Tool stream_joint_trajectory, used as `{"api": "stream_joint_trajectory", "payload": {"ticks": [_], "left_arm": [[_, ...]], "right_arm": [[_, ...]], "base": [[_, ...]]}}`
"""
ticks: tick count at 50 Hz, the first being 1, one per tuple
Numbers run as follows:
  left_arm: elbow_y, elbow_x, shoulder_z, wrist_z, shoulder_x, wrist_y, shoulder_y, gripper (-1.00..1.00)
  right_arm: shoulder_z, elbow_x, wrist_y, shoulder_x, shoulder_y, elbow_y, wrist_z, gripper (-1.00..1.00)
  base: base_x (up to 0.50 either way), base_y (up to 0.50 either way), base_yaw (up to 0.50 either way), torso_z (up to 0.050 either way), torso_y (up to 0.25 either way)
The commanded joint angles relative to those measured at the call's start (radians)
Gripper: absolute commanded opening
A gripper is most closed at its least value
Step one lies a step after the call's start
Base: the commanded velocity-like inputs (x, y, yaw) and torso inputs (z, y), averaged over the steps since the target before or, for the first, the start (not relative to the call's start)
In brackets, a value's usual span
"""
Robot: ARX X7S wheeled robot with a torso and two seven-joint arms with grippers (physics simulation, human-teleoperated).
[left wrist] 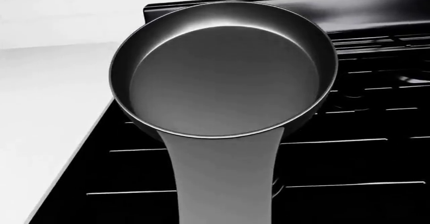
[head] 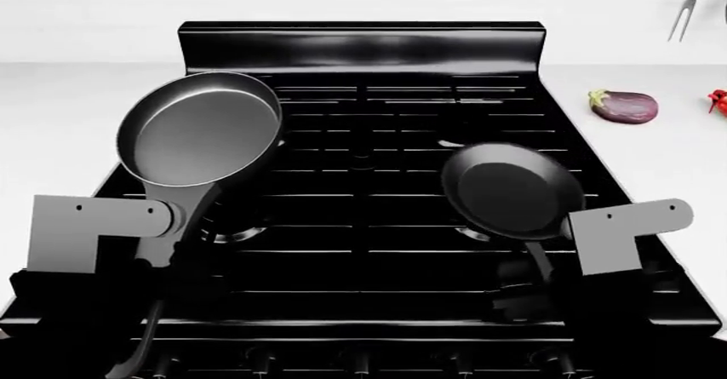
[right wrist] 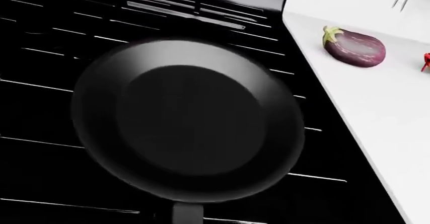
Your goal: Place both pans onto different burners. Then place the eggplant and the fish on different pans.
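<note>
Larger round grey-black frying pan [head: 203, 132] tilting above the glossy black stove's [head: 361, 47] rear-left grate, left gripper [head: 170, 255] grasping its handle, smaller black pan [head: 512, 190] sitting front-right, right gripper [head: 525, 298] state indiscernible, purple eggplant [head: 624, 106] lying on the white counter [head: 636, 149], red fish [head: 718, 100] at view's edge.

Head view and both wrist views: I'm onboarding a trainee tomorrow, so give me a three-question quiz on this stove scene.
1. True or false: the eggplant already lies in a pan.
2. Which pan looks tilted, the left pan or the right pan?
3. Multiple choice: the eggplant lies (A) on the grates, (B) on the white counter on the robot's right of the stove, (C) in the left pan.

Key: 1 false. 2 the left pan, which also shows its inside in the left wrist view. 3 B.
</note>
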Motion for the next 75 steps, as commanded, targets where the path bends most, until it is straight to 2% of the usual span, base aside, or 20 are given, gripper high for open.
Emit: {"api": "stream_joint_trajectory", "payload": {"ticks": [1,12,19,27,45,62,63,75], "left_arm": [[0.004,0.026,-0.027,0.001,-0.003,0.016,-0.013,-1.0],[-0.002,0.024,-0.017,-0.003,-0.007,0.013,-0.026,-1.0],[-0.052,0.02,0.026,-0.006,-0.017,-0.025,-0.086,-1.0],[-0.124,0.039,0.066,0.012,-0.023,-0.054,-0.123,-1.0],[-0.089,0.122,0.065,0.067,-0.022,0.005,0.065,-1.0],[-0.064,0.125,0.073,0.074,-0.025,0.014,0.101,-1.0],[-0.061,0.117,0.071,0.069,-0.027,0.012,0.096,1.0],[-0.02,-0.005,0.039,-0.012,-0.074,-0.011,-0.013,1.0]], "right_arm": [[0.016,0.024,0.012,0.004,0.018,0.004,0.024,1.0],[0.102,0.284,0.079,0.041,0.161,-0.073,0.201,1.0],[0.129,0.459,0.071,0.097,0.278,-0.087,0.327,1.0],[0.14,0.47,0.061,0.119,0.299,-0.081,0.338,1.0],[0.126,0.409,0.05,0.105,0.277,-0.074,0.297,1.0],[0.115,0.352,0.034,0.096,0.247,-0.068,0.252,1.0],[0.114,0.348,0.032,0.096,0.244,-0.067,0.248,1.0],[0.112,0.334,0.022,0.1,0.235,-0.07,0.235,1.0]], "base": [[0.01,0.0,0.0,0.0,0.0],[0.0,0.0,0.0,0.001,0.002],[0.0,0.0,0.0,0.0,0.001],[0.0,0.0,0.0,0.001,0.001],[0.0,0.0,0.0,0.001,0.002],[0.0,0.0,0.0,0.0,0.001],[0.0,0.0,0.0,0.01,0.0],[0.0,0.0,0.0,0.0,0.0]]}}
